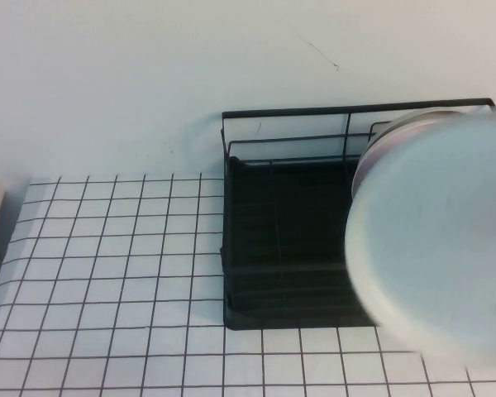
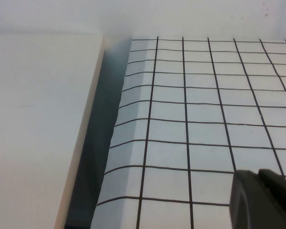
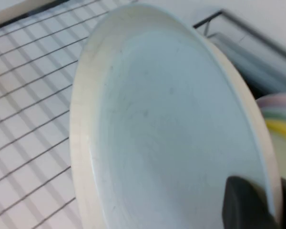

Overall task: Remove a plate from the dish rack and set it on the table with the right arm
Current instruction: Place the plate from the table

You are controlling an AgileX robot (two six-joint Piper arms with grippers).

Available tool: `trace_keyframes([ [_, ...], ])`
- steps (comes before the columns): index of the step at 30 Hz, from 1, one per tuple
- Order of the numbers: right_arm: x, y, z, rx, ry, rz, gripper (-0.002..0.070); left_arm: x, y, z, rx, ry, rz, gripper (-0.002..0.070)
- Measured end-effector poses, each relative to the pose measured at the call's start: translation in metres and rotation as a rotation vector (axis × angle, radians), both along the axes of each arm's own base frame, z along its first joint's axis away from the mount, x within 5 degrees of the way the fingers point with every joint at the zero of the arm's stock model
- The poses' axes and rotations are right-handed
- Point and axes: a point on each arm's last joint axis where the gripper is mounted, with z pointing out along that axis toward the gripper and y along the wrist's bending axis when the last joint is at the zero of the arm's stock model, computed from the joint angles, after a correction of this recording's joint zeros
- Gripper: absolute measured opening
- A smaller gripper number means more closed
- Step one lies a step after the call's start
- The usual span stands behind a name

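Note:
The white plate (image 1: 434, 240) is held up in the air, tilted, over the right part of the black dish rack (image 1: 281, 248). It fills the right wrist view (image 3: 167, 124). My right gripper (image 3: 266, 191) is shut on the plate's rim, with one dark finger (image 3: 245, 205) on its inner face and the other behind the rim. The right gripper is hidden in the high view. My left gripper (image 2: 263, 200) is shut and empty, low over the gridded table (image 2: 205, 105) near its left edge. It is out of the high view.
Other plates stand in the rack behind the white one (image 1: 393, 128); a yellow rim (image 3: 282, 128) and a pale pink rim (image 3: 279, 102) show. A white slab (image 2: 38, 119) lies beside the table's left edge. Gridded table (image 1: 107, 273) lies left of and in front of the rack.

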Motion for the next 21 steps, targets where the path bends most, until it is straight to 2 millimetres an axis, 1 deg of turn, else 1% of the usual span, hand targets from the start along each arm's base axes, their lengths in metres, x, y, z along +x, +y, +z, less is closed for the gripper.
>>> trace_keyframes([
  [2,-0.012,0.002,-0.026,0.046,0.148,-0.014,0.009,0.0,0.0,0.0,0.0,0.0,0.0,-0.0003],
  [4,-0.019,0.004,-0.063,0.088,0.301,-0.033,0.009,0.0,0.0,0.0,0.0,0.0,0.0,-0.0003],
  [5,-0.02,0.004,-0.079,0.105,0.347,-0.047,0.009,0.0,0.0,0.0,0.0,0.0,0.0,-0.0003],
  [6,-0.021,0.005,-0.099,0.128,0.401,-0.074,0.009,0.0,0.0,0.0,0.0,0.0,0.0,-0.0003],
  [9,-0.021,0.004,-0.151,0.213,0.506,-0.2,0.009,0.0,0.0,0.0,0.0,0.0,0.0,-0.0003],
  [10,-0.019,0.004,-0.159,0.24,0.51,-0.241,0.009,0.0,0.0,0.0,0.0,0.0,0.0,-0.0003],
  [11,-0.018,0.003,-0.175,0.27,0.54,-0.288,0.009,0.0,0.0,0.0,0.0,0.0,0.0,-0.0003],
  [12,-0.016,0.002,-0.187,0.281,0.552,-0.323,0.009,0.0,0.0,0.0,0.0,0.0,0.0,-0.0003],
  [13,-0.014,0.001,-0.197,0.279,0.561,-0.344,0.009,0.0,0.0,0.0,0.0,0.0,0.0,-0.0003],
  [16,-0.006,-0.001,-0.219,0.254,0.594,-0.356,0.0091,0.0,0.0,0.0,0.0,0.0,0.0,-0.0003],
  [17,-0.004,-0.001,-0.223,0.251,0.603,-0.355,0.0097,0.0,0.0,0.0,0.0,0.0,0.0,-0.0003],
  [19,0.002,-0.001,-0.233,0.251,0.626,-0.358,0.0127,0.0,0.0,0.0,0.0,0.0,0.0,-0.0003],
  [21,0.007,-0.001,-0.243,0.245,0.646,-0.351,0.0197,0.0,0.0,0.0,0.0,0.0,0.0,-0.0003],
])
